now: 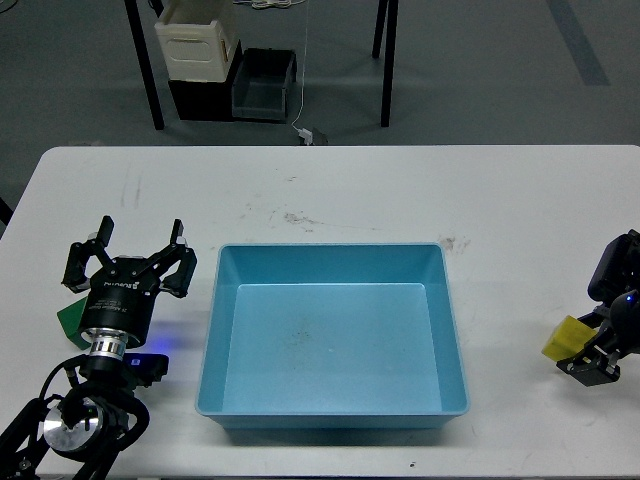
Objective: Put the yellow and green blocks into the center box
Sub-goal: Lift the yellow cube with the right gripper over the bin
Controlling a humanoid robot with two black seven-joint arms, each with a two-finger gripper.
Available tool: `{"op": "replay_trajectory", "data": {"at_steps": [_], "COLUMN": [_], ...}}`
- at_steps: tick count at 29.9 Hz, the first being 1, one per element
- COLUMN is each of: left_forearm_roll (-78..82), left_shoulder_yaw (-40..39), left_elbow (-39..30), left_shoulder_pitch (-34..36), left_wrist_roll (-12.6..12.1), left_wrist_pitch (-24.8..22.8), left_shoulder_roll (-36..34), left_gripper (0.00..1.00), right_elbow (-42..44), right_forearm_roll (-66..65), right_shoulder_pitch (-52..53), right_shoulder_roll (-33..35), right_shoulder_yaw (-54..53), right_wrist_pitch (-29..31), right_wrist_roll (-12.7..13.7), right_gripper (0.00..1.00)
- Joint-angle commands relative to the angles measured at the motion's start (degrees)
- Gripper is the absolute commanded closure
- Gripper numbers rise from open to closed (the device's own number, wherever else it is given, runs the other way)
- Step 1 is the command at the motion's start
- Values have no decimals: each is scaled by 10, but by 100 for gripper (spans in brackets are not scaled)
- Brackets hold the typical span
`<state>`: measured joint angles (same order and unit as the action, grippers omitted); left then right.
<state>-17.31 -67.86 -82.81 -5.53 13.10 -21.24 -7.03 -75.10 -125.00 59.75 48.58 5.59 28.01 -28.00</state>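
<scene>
The blue center box (pixel 330 248) stands empty in the middle of the white table. A green block (pixel 68 320) lies at the left edge of the table, partly hidden behind my left gripper (pixel 129 262). That gripper is open and empty, fingers spread, just right of and above the green block. A yellow block (pixel 562 340) lies on the table at the right. My right gripper (pixel 590 358) is right next to its right side. It looks small and dark, so I cannot tell its fingers apart or whether it touches the block.
The table's (pixel 330 190) front edge runs just below the box. On the floor behind the table stand a cream crate (pixel 195 40), a dark bin (pixel 262 85) and two black legs of another table.
</scene>
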Motion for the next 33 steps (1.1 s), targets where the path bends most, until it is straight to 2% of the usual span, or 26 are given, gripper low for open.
{"op": "replay_trajectory", "data": {"at_steps": [1, 7, 10, 17, 22, 26, 33], "left_forearm_roll": [-1, -1, -1, -1, 0, 3, -2], "left_shoulder_yaw": [0, 0, 0, -1, -7, -13, -19], "left_elbow": [3, 3, 3, 3, 3, 2, 3], "left_shoulder_pitch": [0, 1, 0, 0, 2, 7, 52], "left_wrist_roll": [0, 0, 0, 0, 12, 16, 11], "left_wrist_pitch": [0, 1, 1, 1, 5, 9, 88], "left_shoulder_roll": [1, 1, 1, 1, -1, -19, -101], "left_gripper": [0, 0, 0, 0, 0, 0, 0], "right_elbow": [6, 2, -8, -55, -66, -66, -41], "right_forearm_roll": [0, 0, 0, 45, 96, 96, 95], "right_shoulder_pitch": [0, 8, 41, 199, 285, 304, 280], "right_shoulder_roll": [-5, -2, 0, -10, -105, -182, -267], "right_shoulder_yaw": [-7, -72, -119, -123, -70, -16, 29], "right_wrist_pitch": [0, 0, 0, 0, 0, 0, 0], "right_wrist_roll": [0, 0, 0, 0, 0, 0, 0], "right_gripper": [73, 94, 99, 99, 99, 99, 97]}}
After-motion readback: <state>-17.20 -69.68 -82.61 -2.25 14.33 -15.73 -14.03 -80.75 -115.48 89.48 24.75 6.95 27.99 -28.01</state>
